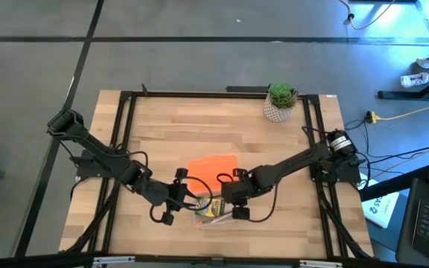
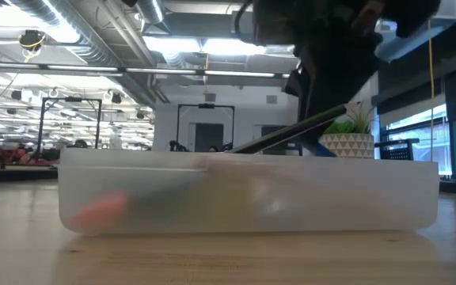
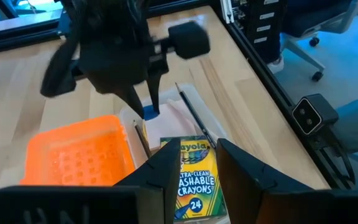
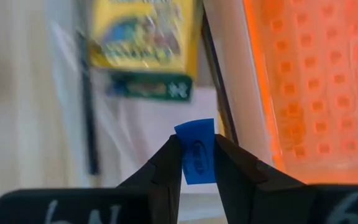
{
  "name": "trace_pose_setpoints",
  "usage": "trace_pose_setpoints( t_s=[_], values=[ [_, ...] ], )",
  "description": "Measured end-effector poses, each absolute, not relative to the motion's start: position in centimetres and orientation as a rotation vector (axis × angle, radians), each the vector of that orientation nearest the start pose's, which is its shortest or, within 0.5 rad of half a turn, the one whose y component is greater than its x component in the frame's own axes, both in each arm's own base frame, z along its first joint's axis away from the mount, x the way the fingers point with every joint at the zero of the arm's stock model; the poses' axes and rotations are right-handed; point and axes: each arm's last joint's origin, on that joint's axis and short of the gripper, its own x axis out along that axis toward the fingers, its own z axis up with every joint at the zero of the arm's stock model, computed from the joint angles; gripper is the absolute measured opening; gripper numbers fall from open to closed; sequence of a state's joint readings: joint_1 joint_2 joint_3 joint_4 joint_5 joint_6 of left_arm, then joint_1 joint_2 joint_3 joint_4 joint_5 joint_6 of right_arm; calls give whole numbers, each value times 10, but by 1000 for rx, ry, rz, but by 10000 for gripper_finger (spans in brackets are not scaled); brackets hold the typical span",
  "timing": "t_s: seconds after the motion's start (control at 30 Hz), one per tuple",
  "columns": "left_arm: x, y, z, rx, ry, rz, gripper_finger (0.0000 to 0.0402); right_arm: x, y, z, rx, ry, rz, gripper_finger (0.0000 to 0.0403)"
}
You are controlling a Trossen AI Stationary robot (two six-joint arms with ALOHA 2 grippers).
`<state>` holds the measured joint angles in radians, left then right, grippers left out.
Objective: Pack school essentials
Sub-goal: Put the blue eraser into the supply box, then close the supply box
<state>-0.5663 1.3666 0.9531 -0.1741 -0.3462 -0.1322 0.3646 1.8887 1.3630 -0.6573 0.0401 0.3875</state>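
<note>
Right wrist view: tiny blue piece (image 4: 197,152) pinched between right hand (image 4: 196,163) fingertips

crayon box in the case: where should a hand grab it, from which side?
The crayon box lies flat, face up, in the clear case, a dark pencil beside it. Probably best from straight above, fingers across its two long edges near the middle; the case walls block a side approach.
</note>
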Motion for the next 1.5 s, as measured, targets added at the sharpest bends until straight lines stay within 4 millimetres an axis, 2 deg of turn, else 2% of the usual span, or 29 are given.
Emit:
trace_pose_setpoints(
  t_s=[0.2,0.7,1.07,1.2,1.37,1.5],
  values=[
    [253,-149,266,110,543,-172,96,352,133,186,108,1223,36,84],
    [253,-149,266,110,543,-172,96,353,133,186,118,1211,36,89],
    [253,-149,266,110,543,-172,96,353,133,186,113,1210,35,164],
    [253,-149,266,110,543,-172,96,353,133,186,117,1211,31,180],
    [253,-149,266,107,543,-171,96,353,132,187,116,1223,25,177],
    [253,-149,266,106,543,-171,96,356,131,196,115,1226,23,161]
  ],
)
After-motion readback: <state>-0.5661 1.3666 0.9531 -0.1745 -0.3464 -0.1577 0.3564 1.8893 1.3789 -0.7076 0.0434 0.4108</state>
